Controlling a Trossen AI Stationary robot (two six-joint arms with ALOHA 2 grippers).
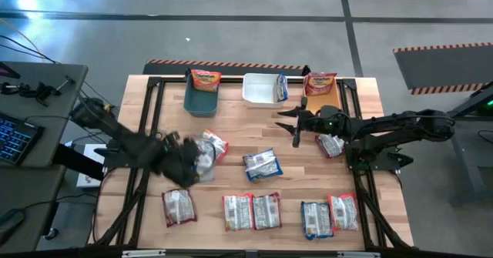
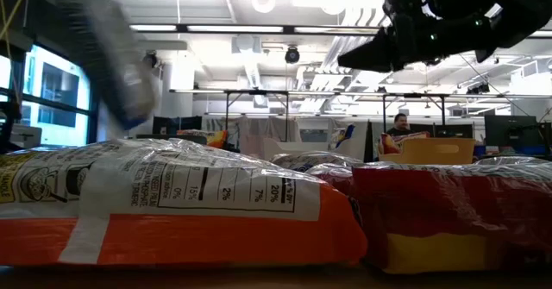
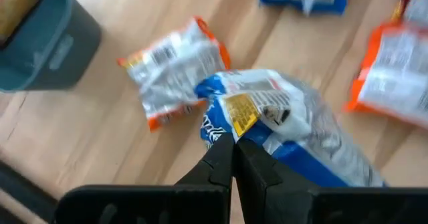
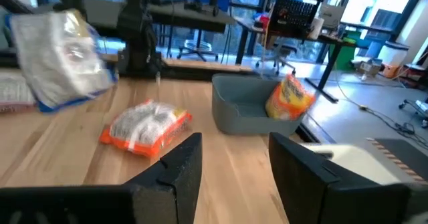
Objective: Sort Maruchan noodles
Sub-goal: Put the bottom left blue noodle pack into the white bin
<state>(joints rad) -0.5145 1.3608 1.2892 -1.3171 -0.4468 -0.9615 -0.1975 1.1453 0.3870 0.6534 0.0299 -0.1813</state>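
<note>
My left gripper (image 3: pixel 234 158) is shut on a blue-fronted noodle packet (image 3: pixel 287 124), which shows in the air over the table's left part (image 4: pixel 60 50). Beside it, an orange-edged packet (image 1: pixel 215 144) lies flat on the wood, silvery back up. Another blue packet (image 1: pixel 263 164) lies near the table's middle. My right gripper (image 1: pixel 290 124) hovers open over the table's right half, in front of the bins, with nothing between its fingers (image 4: pixel 180 167). My left gripper pinches the blue packet by its crumpled edge (image 3: pixel 224 134) between its two shut fingers. The fingers slant down at it from the table's left side. The packet is lifted clear of the table and sticks out tilted beyond the fingertips.
A teal bin (image 1: pixel 202 95), a white bin (image 1: pixel 260 89) and an orange bin (image 1: pixel 320 85) stand along the far edge, each with a packet in it. Several packets lie in a row by the near edge (image 1: pixel 254 211). One more (image 1: pixel 331 145) lies under my right arm.
</note>
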